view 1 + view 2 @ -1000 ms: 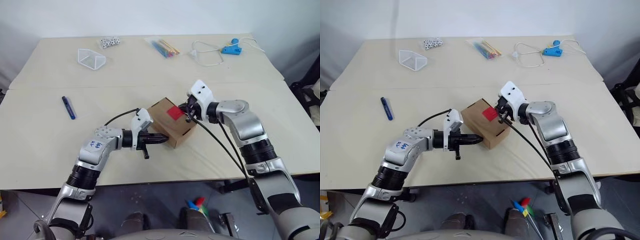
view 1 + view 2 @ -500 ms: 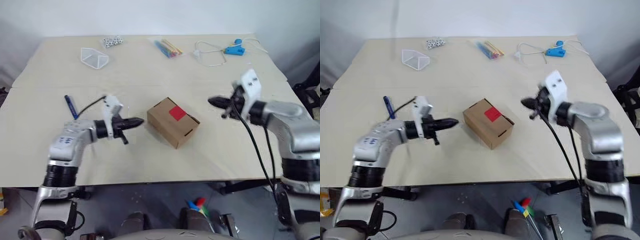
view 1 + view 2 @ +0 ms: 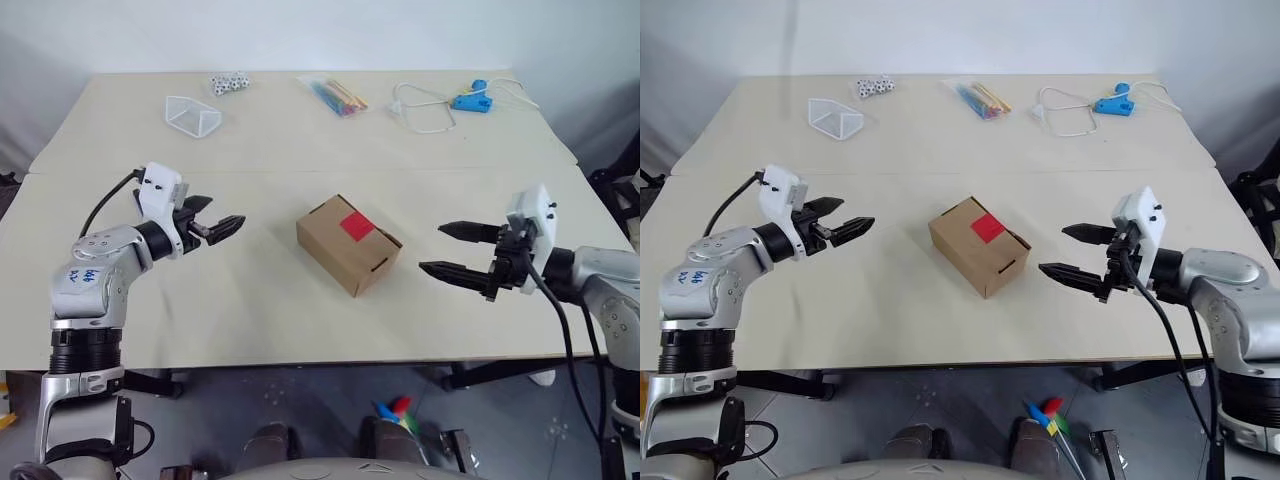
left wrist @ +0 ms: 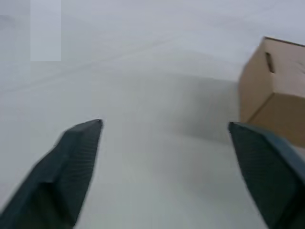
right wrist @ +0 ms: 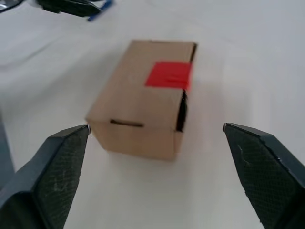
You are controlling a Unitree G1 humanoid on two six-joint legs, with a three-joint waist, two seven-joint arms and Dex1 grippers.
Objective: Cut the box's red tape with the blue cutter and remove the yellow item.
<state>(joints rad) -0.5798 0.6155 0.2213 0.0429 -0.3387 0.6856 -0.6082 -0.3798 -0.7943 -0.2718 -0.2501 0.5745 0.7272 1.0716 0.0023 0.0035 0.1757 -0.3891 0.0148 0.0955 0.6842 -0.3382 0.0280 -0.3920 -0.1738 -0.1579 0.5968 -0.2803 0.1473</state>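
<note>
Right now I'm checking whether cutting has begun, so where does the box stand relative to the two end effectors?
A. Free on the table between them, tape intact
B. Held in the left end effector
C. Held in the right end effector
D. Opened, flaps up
A: the box sits alone on the table, red tape unbroken, with the left end effector and right end effector both open and apart from it.

box point(image 3: 349, 243): matt brown cardboard
tape point(image 3: 354, 225): smooth red patch
surface point(image 3: 300, 160): matt, pale, smooth
fingers point(image 5: 57, 167): black, finely textured pads
far left tray point(image 3: 188, 115): clear plastic
</note>
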